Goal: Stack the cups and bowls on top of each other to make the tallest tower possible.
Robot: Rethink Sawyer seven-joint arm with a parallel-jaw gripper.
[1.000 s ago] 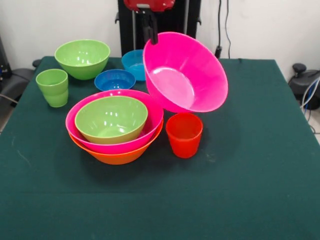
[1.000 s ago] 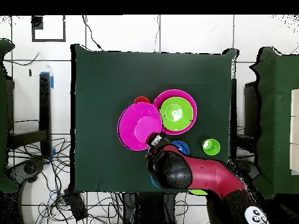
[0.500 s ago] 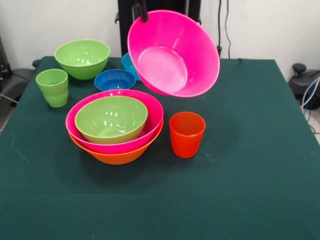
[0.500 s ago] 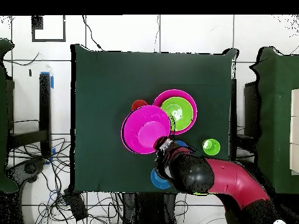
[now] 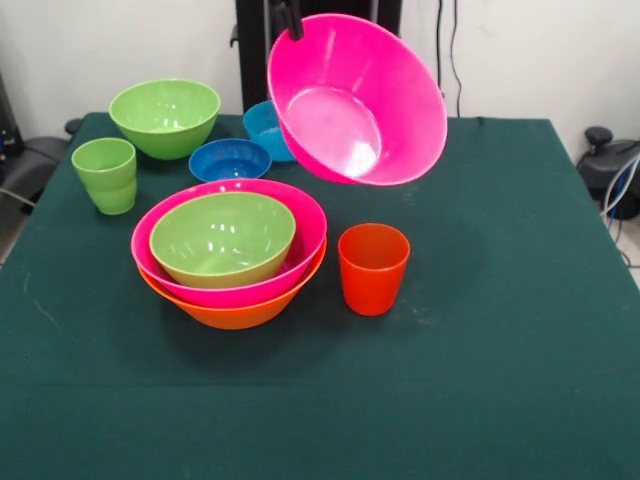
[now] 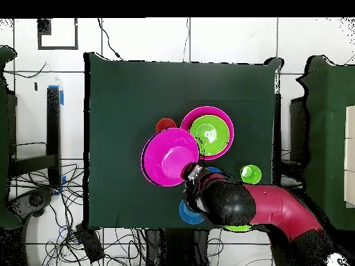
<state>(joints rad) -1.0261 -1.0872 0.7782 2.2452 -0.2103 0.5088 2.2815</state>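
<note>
The tower [image 5: 230,262] stands on the desk [image 5: 480,380] three bowls deep: a wide orange bowl [image 5: 235,315] at the bottom, a pink bowl [image 5: 290,262] nested in it, and a green bowl [image 5: 222,238] sitting inside the pink one. A second pink bowl [image 5: 355,100] hangs in the air above and to the right of the pile in the front view, tilted so its mouth faces the camera. The hand [image 5: 290,18] grips it by the upper rim; only the dark fingertips show at the top edge, so the exact pinch is hard to make out, but the bowl plainly hangs from them.

The step in hand looks like carrying this big pink bowl toward the pile. The next move calls for bringing it across over the green bowl, levelling it, and lowering it squarely. Since it is wider than the green bowl, it will likely perch rather than nest, so centring matters.

An orange-red cup [image 5: 372,268] stands just beside the pile, below the lifted bowl, and could be knocked on the way down. Farther back sit a small dark blue bowl [image 5: 230,160], a light blue bowl [image 5: 265,128], another green bowl [image 5: 165,117] and a light green cup [image 5: 105,175].

The desk has a dark green cloth. From overhead, a pale tiled floor [image 6: 139,38] with loose cables [image 6: 41,201] surrounds it.
</note>
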